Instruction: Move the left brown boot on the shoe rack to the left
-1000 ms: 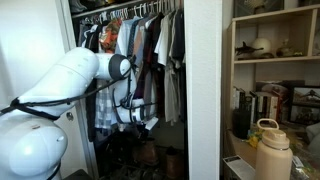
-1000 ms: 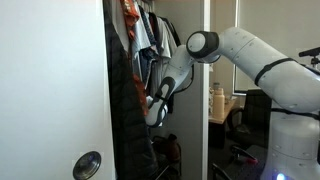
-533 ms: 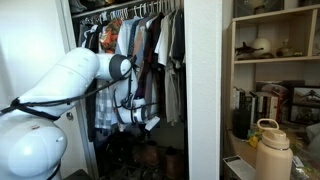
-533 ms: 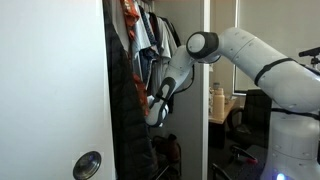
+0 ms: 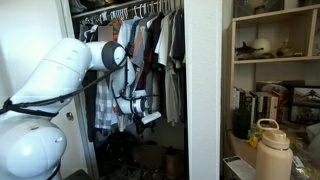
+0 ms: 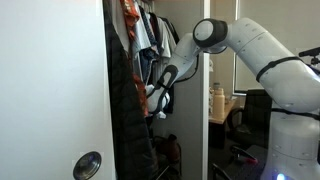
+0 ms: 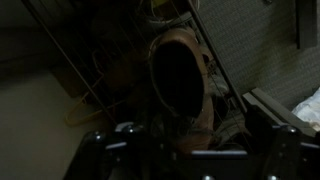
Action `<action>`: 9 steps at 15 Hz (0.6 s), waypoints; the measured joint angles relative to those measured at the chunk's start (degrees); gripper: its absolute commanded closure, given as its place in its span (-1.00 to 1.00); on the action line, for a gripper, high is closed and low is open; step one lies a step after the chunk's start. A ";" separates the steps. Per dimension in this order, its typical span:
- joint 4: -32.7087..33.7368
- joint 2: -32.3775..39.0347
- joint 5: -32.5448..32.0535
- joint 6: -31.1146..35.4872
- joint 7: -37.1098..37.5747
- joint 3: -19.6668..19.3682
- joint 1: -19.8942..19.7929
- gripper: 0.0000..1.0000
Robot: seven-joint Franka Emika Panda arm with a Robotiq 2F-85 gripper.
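Note:
The wrist view looks straight down into the left brown boot (image 7: 182,85), a reddish-brown ankle boot with its dark mouth facing up, standing on the wire shoe rack (image 7: 88,82). My gripper (image 7: 192,152) hangs above it, fingers spread wide at the bottom corners, nothing between them. In both exterior views the gripper (image 5: 141,118) (image 6: 157,100) hovers among hanging clothes, well above the closet floor. A brownish boot (image 5: 149,155) shows dimly low in the closet.
Hanging clothes (image 5: 150,45) crowd the closet round the arm. A white door (image 6: 55,90) and the closet's frame (image 5: 205,90) bound the opening. A pale shelf unit (image 5: 275,60) with a bottle (image 5: 272,150) stands outside.
The gripper has gone from nearly shut to wide open. The arm has lifted up and away from the boots.

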 measured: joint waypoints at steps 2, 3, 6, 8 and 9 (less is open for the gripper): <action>-3.06 -4.55 1.69 -1.79 4.73 0.06 -0.50 -1.00; -4.88 -7.13 2.73 -3.02 6.96 0.25 -0.90 -1.00; -10.52 -15.33 7.46 -7.47 12.32 1.41 -2.20 -1.00; -14.22 -20.96 11.10 -10.92 16.07 1.96 -2.46 -1.00; -15.93 -23.62 13.20 -12.65 17.47 2.24 -2.49 -1.00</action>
